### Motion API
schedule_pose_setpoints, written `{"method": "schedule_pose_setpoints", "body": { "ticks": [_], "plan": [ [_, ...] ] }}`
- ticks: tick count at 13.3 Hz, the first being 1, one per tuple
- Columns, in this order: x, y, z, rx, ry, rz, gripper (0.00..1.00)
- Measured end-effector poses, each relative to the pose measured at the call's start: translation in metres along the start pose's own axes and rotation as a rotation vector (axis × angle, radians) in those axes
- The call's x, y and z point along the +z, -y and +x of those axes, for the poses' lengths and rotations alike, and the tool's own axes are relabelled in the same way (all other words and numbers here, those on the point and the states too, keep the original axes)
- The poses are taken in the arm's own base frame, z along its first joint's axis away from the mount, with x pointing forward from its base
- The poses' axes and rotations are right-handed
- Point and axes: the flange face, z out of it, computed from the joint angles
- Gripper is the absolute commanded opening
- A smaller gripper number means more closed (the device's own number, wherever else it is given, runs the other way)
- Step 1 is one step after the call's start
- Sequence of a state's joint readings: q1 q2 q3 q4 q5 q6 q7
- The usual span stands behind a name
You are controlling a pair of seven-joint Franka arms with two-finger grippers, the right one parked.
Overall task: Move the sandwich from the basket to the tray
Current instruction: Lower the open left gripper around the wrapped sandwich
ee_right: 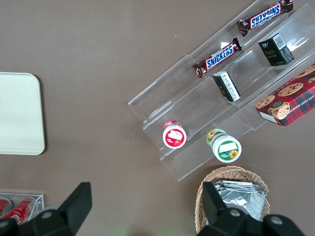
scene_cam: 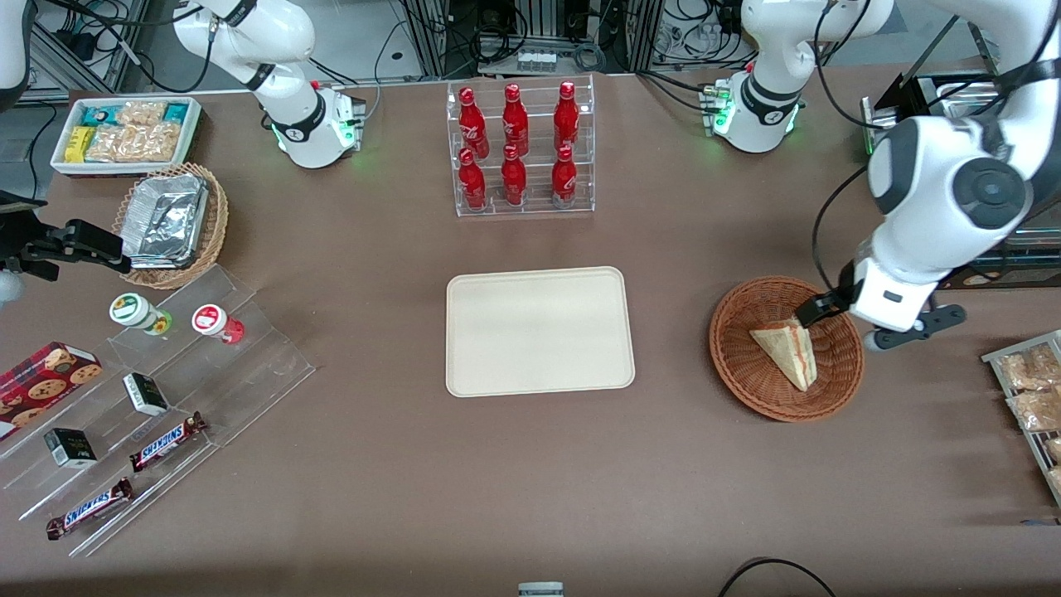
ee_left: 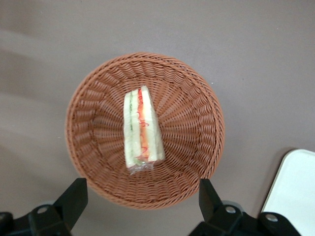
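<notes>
Front view, progress: nothing is moved yet. The sandwich [scene_cam: 787,355] lies in the basket [scene_cam: 733,356] toward my working end of the counter [scene_cam: 373,497]; the tray [scene_cam: 539,332] sits bare at the middle.
Front view, pincer [scene_cam: 816,311]: mine hangs over the basket's rim, well above the sandwich.
Front view, surroundings: a rack of red bottles [scene_cam: 518,145] stands farther from the camera than the tray.
Left wrist view, pincer [ee_left: 140,199]: spread wide, holding nothing, fingers [ee_left: 74,194] over the basket [ee_left: 197,162] rim.
Left wrist view, sandwich [ee_left: 141,129]: wrapped, filling edge up, mid-basket.
Left wrist view, remaining: lower, grip, carry to the tray [ee_left: 295,191], release.
Right wrist view: brown counter [ee_right: 98,73], tray corner [ee_right: 19,113], snack shelves.
</notes>
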State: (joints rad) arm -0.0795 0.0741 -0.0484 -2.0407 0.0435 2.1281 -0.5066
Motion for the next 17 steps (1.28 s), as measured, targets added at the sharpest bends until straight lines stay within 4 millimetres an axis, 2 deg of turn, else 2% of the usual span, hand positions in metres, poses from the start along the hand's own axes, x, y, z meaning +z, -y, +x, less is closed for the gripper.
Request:
{"method": "schedule_pose_setpoints", "body": {
  "ticks": [5,11,13,17],
  "plan": [
    [0.055,0.006,-0.018,-0.057,-0.03,-0.023,1.0],
    [0.105,0.007,-0.015,-0.064,-0.008,-0.016,1.0],
    [0.116,0.01,-0.014,-0.069,0.004,-0.01,1.0],
    [0.127,0.023,-0.008,-0.058,0.003,0.027,1.0]
  ]
}}
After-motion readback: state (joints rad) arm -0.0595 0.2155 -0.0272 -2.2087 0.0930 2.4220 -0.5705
